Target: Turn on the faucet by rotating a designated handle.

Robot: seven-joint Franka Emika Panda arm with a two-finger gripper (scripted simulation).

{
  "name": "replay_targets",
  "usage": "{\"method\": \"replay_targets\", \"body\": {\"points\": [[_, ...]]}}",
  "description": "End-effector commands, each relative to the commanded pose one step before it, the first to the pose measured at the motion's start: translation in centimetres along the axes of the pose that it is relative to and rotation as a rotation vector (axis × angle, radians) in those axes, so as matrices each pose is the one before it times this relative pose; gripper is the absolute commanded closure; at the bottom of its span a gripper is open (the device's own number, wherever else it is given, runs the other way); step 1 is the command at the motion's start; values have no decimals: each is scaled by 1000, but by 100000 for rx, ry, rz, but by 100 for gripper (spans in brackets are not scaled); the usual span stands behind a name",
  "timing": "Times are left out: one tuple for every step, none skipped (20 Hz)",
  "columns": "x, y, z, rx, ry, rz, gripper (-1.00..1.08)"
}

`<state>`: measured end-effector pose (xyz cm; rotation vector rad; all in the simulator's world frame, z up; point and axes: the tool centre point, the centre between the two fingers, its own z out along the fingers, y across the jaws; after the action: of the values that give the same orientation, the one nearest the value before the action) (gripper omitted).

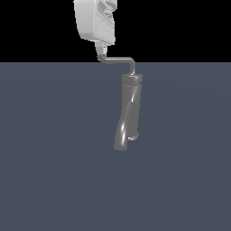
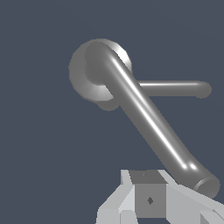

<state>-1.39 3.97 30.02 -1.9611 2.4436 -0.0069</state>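
Faucet (image 1: pixel 128 113) stands upright near the middle of the flat slate-blue counter (image 1: pixel 45 158), thick twisted dark grey body, spout end curving down toward the exterior view's left at the base. Nothing else stands on the counter around it, and nothing sits between the claw and the rod. Handle (image 1: pixel 118 59) is the thin light-grey rod coming out of the top cap, rising a little, then bending to run sideways toward the exterior view's left, ending in a small hooked tip.

Claw (image 1: pixel 103 46), white, hangs from above at the top of the exterior view, directly over the hooked tip. Its lower end meets or just overlaps the tip there; contact can't be confirmed. Finger spacing isn't readable, so can't tell whether the claw is spread or pressed together.

Wrist view: looking down the faucet's length, round cap with the handle rod running diagonally, and another part of the faucet (image 2: pixel 175 89) sticking out sideways behind it. A white-and-grey part of the claw (image 2: pixel 151 199) shows at the frame edge, beside the handle's tip.

Background above the counter is plain black, no walls or fixtures visible.
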Motion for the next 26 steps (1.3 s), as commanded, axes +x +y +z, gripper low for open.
{"method": "replay_targets", "body": {"points": [[857, 778, -7, -417, 267, 485, 108], [215, 278, -12, 0, 0, 0, 108], [193, 268, 18, -56, 11, -39, 108], [217, 280, -12, 0, 0, 0, 108], [195, 271, 18, -55, 11, -40, 108], [219, 283, -12, 0, 0, 0, 108], [220, 284, -12, 0, 0, 0, 108], [188, 269, 29, -78, 16, -56, 108], [222, 286, -12, 0, 0, 0, 108], [223, 287, -13, 0, 0, 0, 108], [200, 277, 16, -55, 12, -40, 108], [225, 289, -13, 0, 0, 0, 108], [202, 279, 15, -55, 12, -41, 108], [226, 291, -13, 0, 0, 0, 108], [227, 292, -13, 0, 0, 0, 108], [195, 277, 25, -76, 19, -58, 108], [230, 294, -14, 0, 0, 0, 108], [231, 294, -15, 0, 0, 0, 108], [208, 284, 11, -52, 18, -41, 108], [0, 0, 0, 0, 0, 0, 108], [-675, -340, -4, 333, -123, -795, 108], [573, 48, 3, -29, 7, 62, 108], [549, 64, -12, 0, 0, 0, 108], [592, 42, 9, -41, 10, 88, 108], [584, 49, 3, -29, 8, 62, 108], [561, 63, -12, 0, 0, 0, 108]]}}
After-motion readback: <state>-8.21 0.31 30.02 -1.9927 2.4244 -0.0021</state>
